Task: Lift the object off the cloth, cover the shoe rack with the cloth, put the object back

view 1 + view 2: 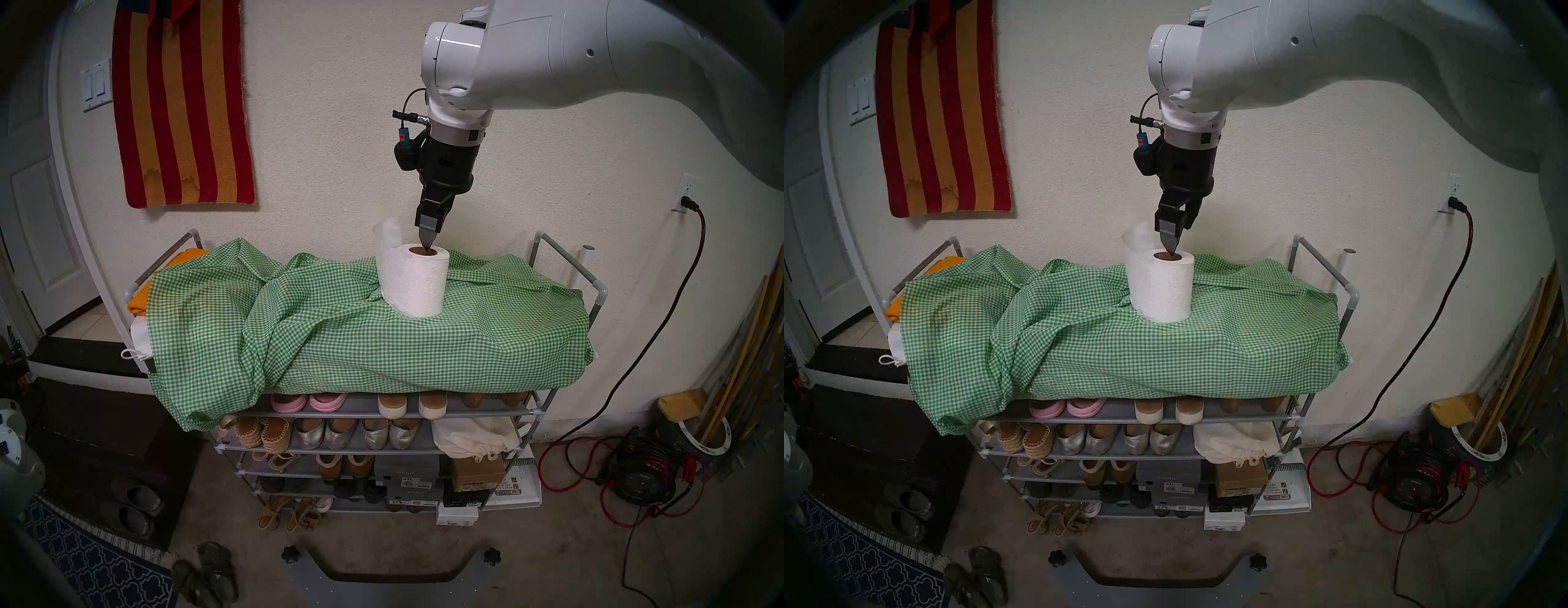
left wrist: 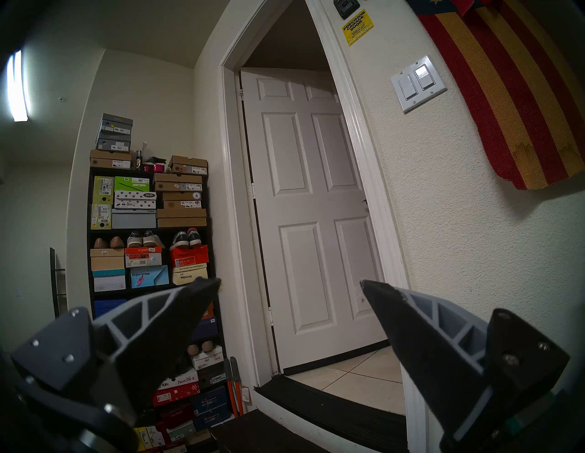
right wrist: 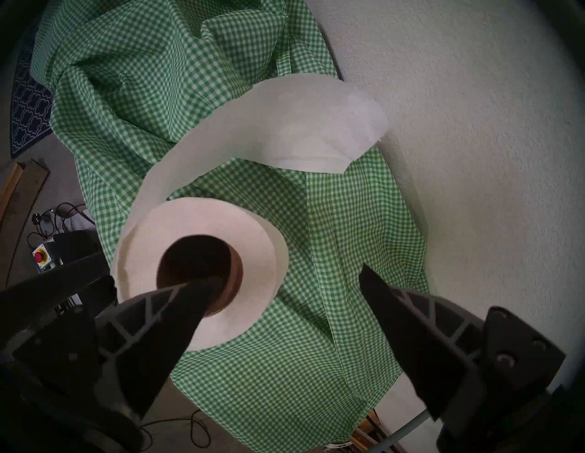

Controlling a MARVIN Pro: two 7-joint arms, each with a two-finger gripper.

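Note:
The white paper roll stands upright on the green-and-white checked cloth, right of centre, its loose sheet curling up behind. The cloth is draped, bunched, over the top of the shoe rack and hangs lower at the front left. My right gripper points down over the roll, open. In the right wrist view one fingertip is at the roll's brown core; the other is outside over the cloth. My left gripper is open and empty, facing a doorway.
A folded orange cloth and a white drawstring bag lie uncovered at the rack's left end. A striped rug hangs on the wall. A red cable reel sits on the floor at right, sandals at front left.

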